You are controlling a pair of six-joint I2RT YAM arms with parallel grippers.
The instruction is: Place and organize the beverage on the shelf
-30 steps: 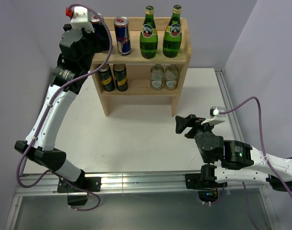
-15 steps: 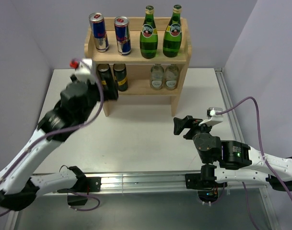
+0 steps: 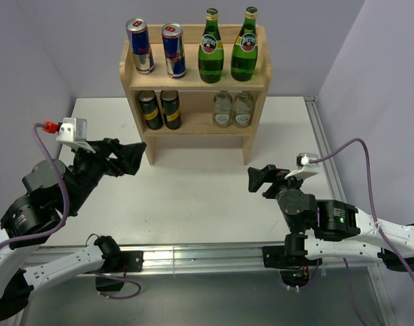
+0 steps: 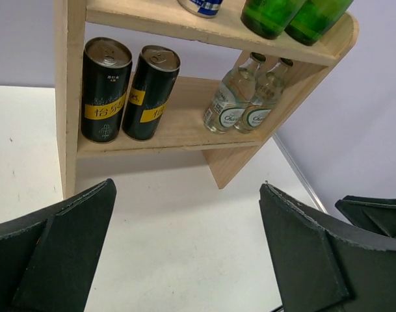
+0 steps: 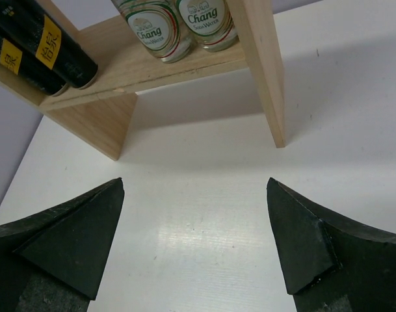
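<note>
The wooden shelf (image 3: 193, 86) stands at the back of the table. Its top tier holds two blue-and-silver cans (image 3: 139, 45) and two green bottles (image 3: 211, 46). Its lower tier holds two black-and-gold cans (image 3: 150, 110) on the left. My left gripper (image 3: 128, 161) is open and empty, raised in front of the shelf's left side. In the left wrist view (image 4: 188, 247) it faces the black cans (image 4: 105, 90). My right gripper (image 3: 257, 178) is open and empty, in front of the shelf's right leg. The right wrist view (image 5: 194, 240) shows bare table between its jaws.
Two clear glass bottles (image 3: 232, 109) with green labels stand on the lower tier's right side; they also show in the right wrist view (image 5: 157, 26) and the left wrist view (image 4: 231, 103). Walls close in on the left and right. A metal rail (image 3: 193, 257) runs along the near edge.
My left arm has pulled back from the shelf's top left corner, down and toward the near left. The left blue-and-silver can now stands uncovered on the top tier. The right arm has barely moved.
</note>
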